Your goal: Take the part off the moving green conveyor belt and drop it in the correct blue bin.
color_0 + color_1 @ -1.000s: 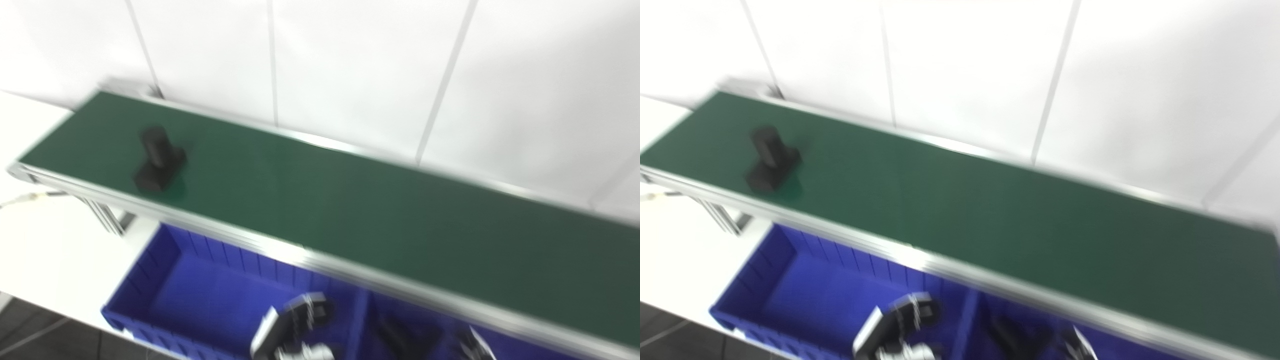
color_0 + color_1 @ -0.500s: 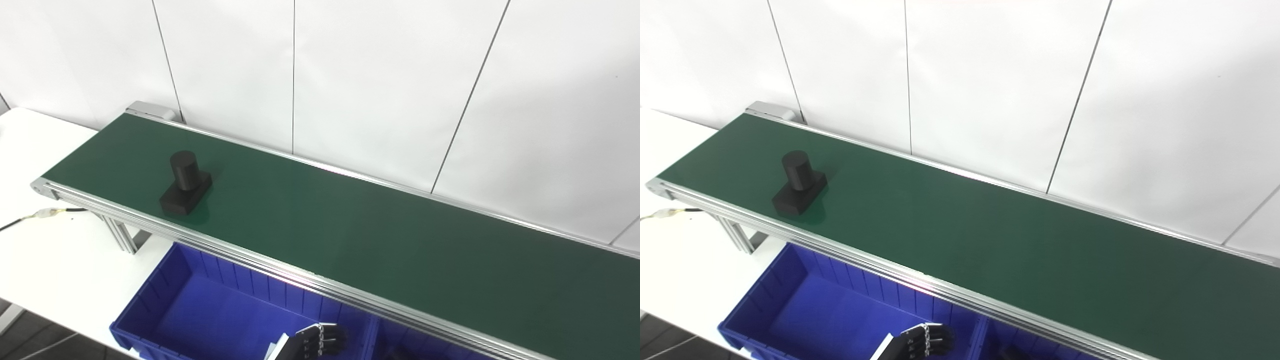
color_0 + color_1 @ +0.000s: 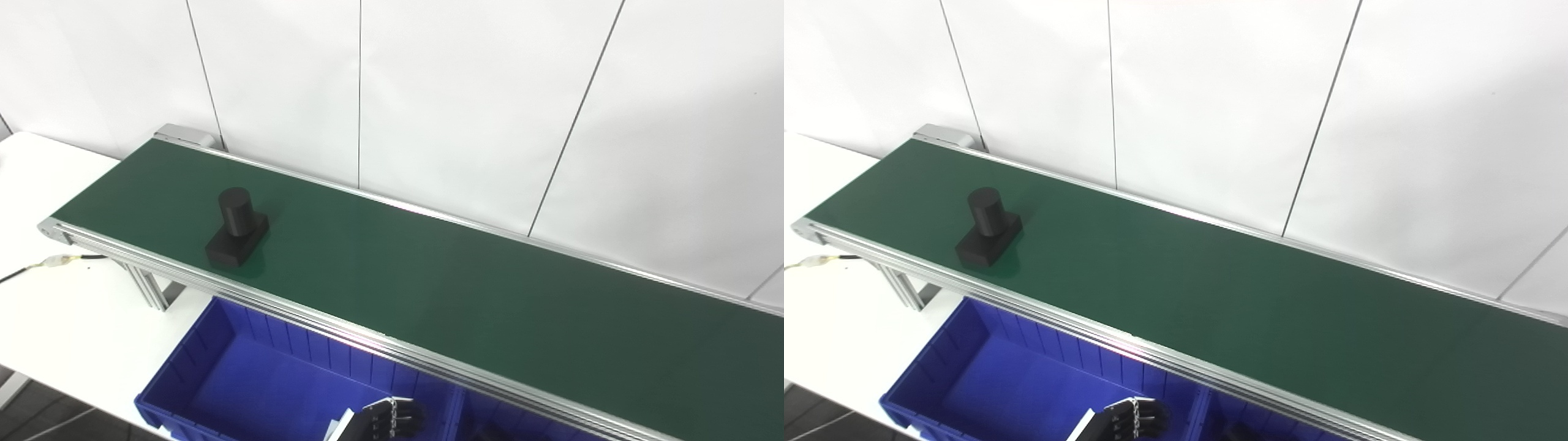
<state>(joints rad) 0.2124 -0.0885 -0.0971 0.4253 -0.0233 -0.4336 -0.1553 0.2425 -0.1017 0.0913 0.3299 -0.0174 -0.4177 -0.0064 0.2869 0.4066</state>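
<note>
- Fingers (image 3: 395,415) of the left hand (image 3: 381,424) found curled inward and lying side by side at the bottom edge; nothing seen between them, though could not tell whether fully closed, as the frame cut the hand off.
- Found that hand low over the near blue bin (image 3: 184,352), well apart from the part; saw no right hand at all.
- Judged the step in hand as waiting and readying the reach: best done by spreading the fingers early, before lifting over the rail.
- Noted a second blue bin (image 3: 460,409) just beside the first, with a dark shape (image 3: 490,433) barely visible inside; could not make out what.
- Crossed the silver rail (image 3: 367,334) next: worth clearing it with height to avoid clipping the frame.
- Beyond it, the green conveyor belt (image 3: 459,294), bare along most of its length.
- Located the part (image 3: 236,231) near the belt's far left end: black, an upright cylinder on a flat rectangular base, standing closer to the near rail.
- Advised aiming ahead of the part along the belt's travel, then closing around the cylinder from above, since the low base offered little to grip.
- Warned against a sideways nudge, likely to topple or spin it.
</note>
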